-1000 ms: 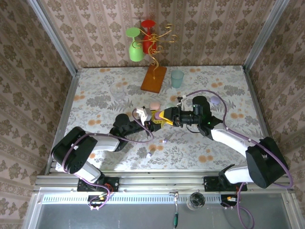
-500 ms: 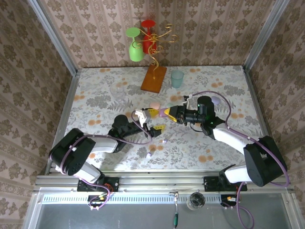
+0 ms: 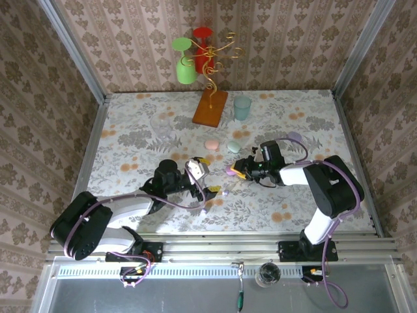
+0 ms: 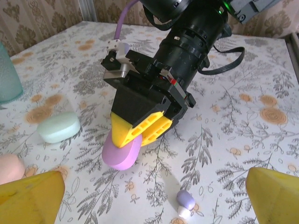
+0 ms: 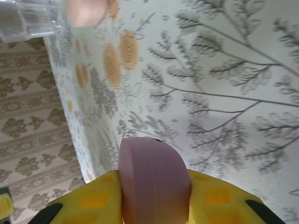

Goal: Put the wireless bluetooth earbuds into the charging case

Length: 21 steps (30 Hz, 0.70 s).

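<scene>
My right gripper (image 3: pixel 236 170) is shut on a closed purple charging case (image 3: pixel 230 171), held low over the table. In the right wrist view the case (image 5: pixel 154 179) sits on edge between the yellow fingers (image 5: pixel 88 200). The left wrist view shows the same case (image 4: pixel 120 152) under the right gripper's yellow fingertips. One tiny earbud, purple (image 4: pixel 185 199) with a white (image 4: pixel 182 212) end, lies on the cloth just near of the case. My left gripper (image 3: pixel 207 175) stands wide open beside it, holding nothing.
A mint case (image 3: pixel 233 146) and a pink case (image 3: pixel 212 144) lie behind the grippers; a lilac case (image 3: pixel 294 137) lies to the right. A teal cup (image 3: pixel 242 107), a wooden-based glass rack (image 3: pixel 210 107) and a clear glass (image 3: pixel 163 124) stand at the back. Another small bud (image 3: pixel 204 210) lies nearer.
My left gripper has opened, let go of the purple case and drawn back towards me. The right gripper kept the case and carried it slightly right and down.
</scene>
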Each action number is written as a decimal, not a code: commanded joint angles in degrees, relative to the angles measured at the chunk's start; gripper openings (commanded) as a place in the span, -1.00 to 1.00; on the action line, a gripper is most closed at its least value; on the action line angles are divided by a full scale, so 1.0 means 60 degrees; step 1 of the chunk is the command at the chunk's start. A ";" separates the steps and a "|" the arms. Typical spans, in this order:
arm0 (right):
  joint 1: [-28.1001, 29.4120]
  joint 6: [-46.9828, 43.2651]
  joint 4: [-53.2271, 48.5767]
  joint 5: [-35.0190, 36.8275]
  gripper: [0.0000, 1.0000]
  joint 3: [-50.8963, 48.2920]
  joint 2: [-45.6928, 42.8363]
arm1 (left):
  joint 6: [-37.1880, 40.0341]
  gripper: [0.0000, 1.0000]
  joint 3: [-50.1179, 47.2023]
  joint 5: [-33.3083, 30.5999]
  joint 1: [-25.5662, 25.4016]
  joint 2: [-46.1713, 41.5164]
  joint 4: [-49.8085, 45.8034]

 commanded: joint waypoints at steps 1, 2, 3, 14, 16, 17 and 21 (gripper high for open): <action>-0.0014 -0.0516 -0.0467 0.0618 -0.45 0.0038 0.0167 | 0.0432 1.00 0.0073 -0.0032 -0.0042 -0.0014 -0.0337; -0.0015 -0.0636 -0.0619 0.0715 -0.40 0.0067 0.0207 | 0.0421 1.00 0.0060 -0.0007 -0.0050 0.0001 -0.0289; -0.0013 -0.0779 -0.0779 0.0828 -0.39 0.0090 0.0253 | 0.0413 1.00 0.0047 0.0036 -0.0054 0.0016 -0.0207; -0.0043 -0.3384 -0.4472 0.3144 0.30 0.0912 -0.1601 | 0.0169 1.00 -0.0097 0.0126 -0.0021 0.0111 0.0193; -0.0044 -0.4294 -0.5746 0.3895 0.39 0.1501 -0.1874 | 0.0143 1.00 -0.0150 0.0134 -0.0014 0.0120 0.0355; -0.0056 -0.4784 -0.6379 0.4342 0.46 0.1843 -0.1935 | 0.0138 1.00 -0.0161 0.0141 -0.0018 0.0120 0.0374; -0.0153 -0.6632 -0.8518 0.6124 0.70 0.3522 -0.1645 | 0.0154 1.00 -0.0154 0.0225 -0.0013 0.0185 0.0425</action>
